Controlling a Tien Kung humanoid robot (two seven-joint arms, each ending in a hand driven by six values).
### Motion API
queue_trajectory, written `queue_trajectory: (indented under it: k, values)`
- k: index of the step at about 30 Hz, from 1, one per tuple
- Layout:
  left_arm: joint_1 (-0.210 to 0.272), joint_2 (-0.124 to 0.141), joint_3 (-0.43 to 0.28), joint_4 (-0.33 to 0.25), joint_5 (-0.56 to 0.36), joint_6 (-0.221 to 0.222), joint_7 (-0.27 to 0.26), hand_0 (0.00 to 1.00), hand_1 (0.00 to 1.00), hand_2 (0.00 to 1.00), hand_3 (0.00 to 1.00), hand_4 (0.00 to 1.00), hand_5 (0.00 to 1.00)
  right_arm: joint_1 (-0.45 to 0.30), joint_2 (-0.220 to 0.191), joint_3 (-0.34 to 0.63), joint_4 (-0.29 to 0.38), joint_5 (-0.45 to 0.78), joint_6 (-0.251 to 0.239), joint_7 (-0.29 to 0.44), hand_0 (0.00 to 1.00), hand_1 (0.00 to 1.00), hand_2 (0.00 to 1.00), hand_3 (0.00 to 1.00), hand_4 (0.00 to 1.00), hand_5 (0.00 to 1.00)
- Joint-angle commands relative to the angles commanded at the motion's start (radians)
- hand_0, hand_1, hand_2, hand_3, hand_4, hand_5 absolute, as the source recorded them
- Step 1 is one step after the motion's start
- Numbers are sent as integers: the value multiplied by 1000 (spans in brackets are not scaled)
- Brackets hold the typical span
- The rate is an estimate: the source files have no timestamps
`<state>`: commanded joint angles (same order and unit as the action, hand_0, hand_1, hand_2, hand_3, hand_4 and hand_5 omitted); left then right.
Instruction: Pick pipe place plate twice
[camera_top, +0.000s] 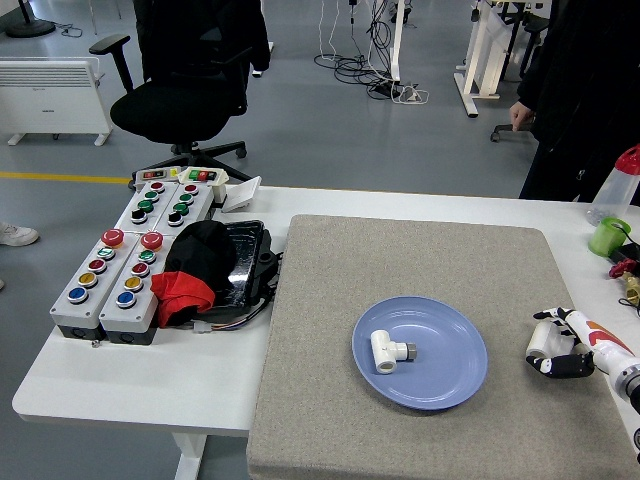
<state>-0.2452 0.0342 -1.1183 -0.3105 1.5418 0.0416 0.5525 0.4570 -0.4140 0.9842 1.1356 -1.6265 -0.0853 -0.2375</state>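
Note:
A blue plate (452, 365) lies on the grey mat (400, 260), near its middle. A white pipe fitting (388, 351) lies in the plate's left half. A second short white pipe (541, 340) lies on the mat near its right edge, to the right of the plate. My right hand (555, 345) comes in from the lower right and has its thumb and black-tipped fingers curled around this pipe, low on the mat. My left arm is not in view.
Two grey button boxes (120, 265) and a black tray with a black and red cap (195, 265) stand left of the mat. A green cup (607, 236) and a bottle (618, 180) stand at the far right. A person (580, 90) stands at the far side.

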Motion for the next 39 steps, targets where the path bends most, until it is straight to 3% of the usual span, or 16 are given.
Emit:
queue_trajectory:
  k: [2, 3, 7, 13, 19, 20, 21, 26, 27, 32, 33, 38, 39]
  values:
    - [0, 0, 1, 0, -1, 0, 0, 654, 630, 637, 566, 410, 998, -1, -3, 3, 5, 3, -5, 8, 287, 404, 507, 682, 630, 160]
    - [-1, 0, 2, 0, -2, -1, 0, 654, 630, 637, 567, 409, 998, -1, -4, 3, 6, 4, -7, 10, 222, 354, 485, 657, 596, 135]
    - [-1, 0, 3, 0, -3, -1, 0, 654, 630, 637, 567, 409, 998, -4, -11, 14, 32, 7, -16, 19, 222, 354, 485, 657, 596, 135]
    - [-1, 1, 3, 0, -5, -1, 0, 654, 630, 639, 567, 409, 998, 6, -16, -1, 155, 12, -25, 18, 214, 342, 482, 637, 585, 127]
    - [-2, 2, 4, -1, -7, -2, 2, 654, 630, 638, 566, 410, 998, 52, 9, -75, 269, 33, -26, 13, 222, 348, 483, 640, 584, 126]
    - [-2, 2, 5, -2, -8, -2, 3, 654, 630, 638, 566, 410, 998, 66, 19, -98, 273, 38, -25, 12, 222, 348, 483, 640, 584, 126]
    - [-2, 2, 6, -2, -8, -2, 4, 655, 630, 638, 566, 408, 998, 75, 26, -116, 274, 40, -23, 11, 311, 425, 515, 661, 594, 130]
    - [-3, 4, 10, -4, -14, -1, 5, 655, 630, 638, 566, 408, 998, 101, 51, -194, 240, 32, -10, -6, 311, 425, 515, 661, 594, 130]
    - [-3, 4, 11, -4, -16, -1, 5, 654, 630, 638, 567, 408, 998, 100, 52, -203, 234, 25, -5, -14, 396, 512, 558, 692, 611, 141]
    - [-3, 5, 12, -3, -21, 3, 3, 654, 630, 638, 567, 408, 998, 92, 48, -227, 220, -11, 41, -76, 396, 512, 558, 692, 611, 141]
    - [-3, 5, 11, -3, -19, 3, 3, 654, 629, 638, 565, 408, 998, 92, 48, -227, 217, -19, 72, -92, 960, 860, 969, 927, 653, 164]
    - [-3, 4, 6, -3, -11, 0, 4, 654, 629, 638, 565, 408, 998, 92, 54, -206, 218, -17, 148, -94, 960, 860, 969, 927, 653, 164]
    - [-2, 4, 6, -3, -9, 0, 4, 655, 630, 637, 565, 407, 998, 93, 54, -198, 222, -17, 156, -95, 998, 975, 998, 998, 713, 170]
